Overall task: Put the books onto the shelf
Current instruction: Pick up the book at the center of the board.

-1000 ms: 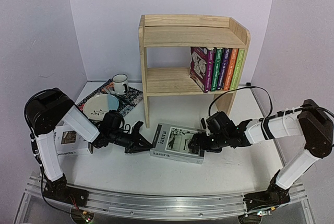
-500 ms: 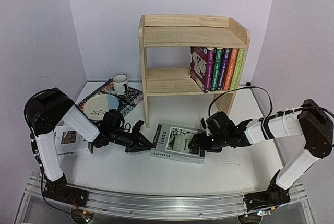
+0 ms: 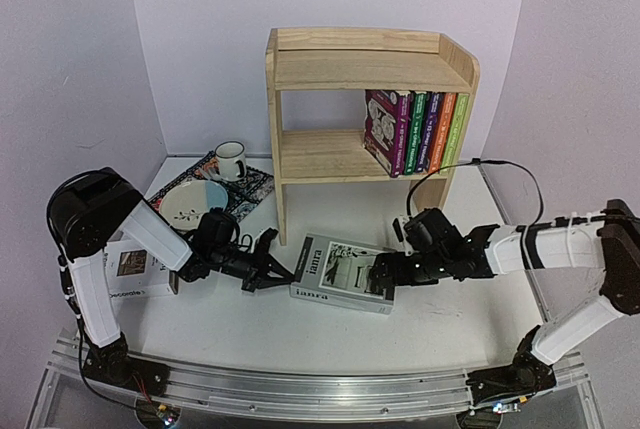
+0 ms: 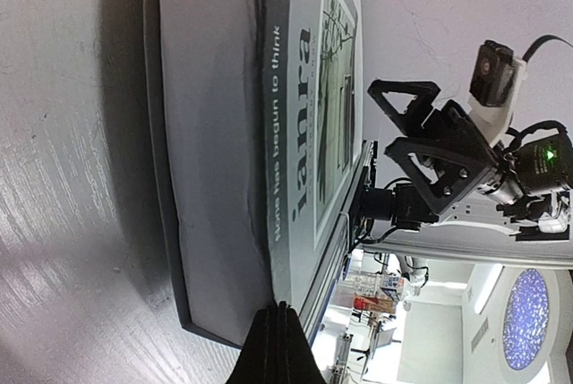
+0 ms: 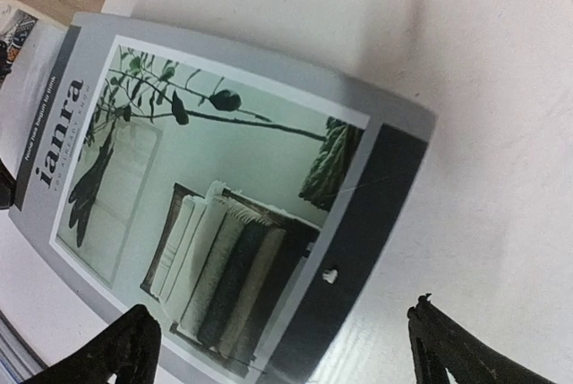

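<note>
The grey-white "ianra" book (image 3: 342, 274) lies flat on the table in front of the pine shelf (image 3: 370, 54). My left gripper (image 3: 287, 276) is shut, its tips (image 4: 279, 348) pressed against the book's (image 4: 295, 133) left spine edge, holding nothing. My right gripper (image 3: 383, 272) is open over the book's right end; in the right wrist view its fingers (image 5: 125, 348) straddle the cover's (image 5: 215, 196) dark corner without touching it. Several colourful paperbacks (image 3: 418, 132) stand upright at the right of the lower tier. A white "Decorate" book (image 3: 128, 271) lies at far left, partly under my left arm.
A dark patterned placemat (image 3: 258, 185) left of the shelf carries a mug (image 3: 230, 160) and a bowl (image 3: 193, 204). A black cable (image 3: 500, 163) arcs above my right arm. The shelf's left leg (image 3: 283, 214) stands just behind the left gripper.
My left gripper's fingers are still closed and press the book's left edge. The right gripper has opened wider and its arm has drawn rightward. The book has slid slightly right.
</note>
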Action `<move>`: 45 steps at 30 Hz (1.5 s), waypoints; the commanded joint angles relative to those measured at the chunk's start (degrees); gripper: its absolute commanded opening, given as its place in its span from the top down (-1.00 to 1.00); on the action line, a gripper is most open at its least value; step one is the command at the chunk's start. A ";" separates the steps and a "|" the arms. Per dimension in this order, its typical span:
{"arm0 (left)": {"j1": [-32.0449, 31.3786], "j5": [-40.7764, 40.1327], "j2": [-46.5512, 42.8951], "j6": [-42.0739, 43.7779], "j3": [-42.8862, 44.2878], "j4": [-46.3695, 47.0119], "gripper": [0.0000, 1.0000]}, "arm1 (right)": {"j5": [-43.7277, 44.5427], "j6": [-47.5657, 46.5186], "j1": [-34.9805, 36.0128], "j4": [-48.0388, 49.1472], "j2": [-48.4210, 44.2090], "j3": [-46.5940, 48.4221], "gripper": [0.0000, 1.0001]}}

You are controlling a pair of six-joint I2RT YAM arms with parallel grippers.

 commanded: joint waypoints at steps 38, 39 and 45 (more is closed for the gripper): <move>-0.10 1.52 -6.84 -6.66 0.82 3.26 1.00 | 49.67 -58.04 32.60 2.41 27.97 20.06 -0.97; -0.10 1.57 -6.84 -6.72 0.86 3.28 1.00 | 50.22 -58.04 32.60 3.04 28.59 20.04 -0.96; -0.11 1.78 -6.57 -6.92 1.09 3.29 1.00 | 52.22 -58.42 32.60 4.39 30.58 19.90 -0.68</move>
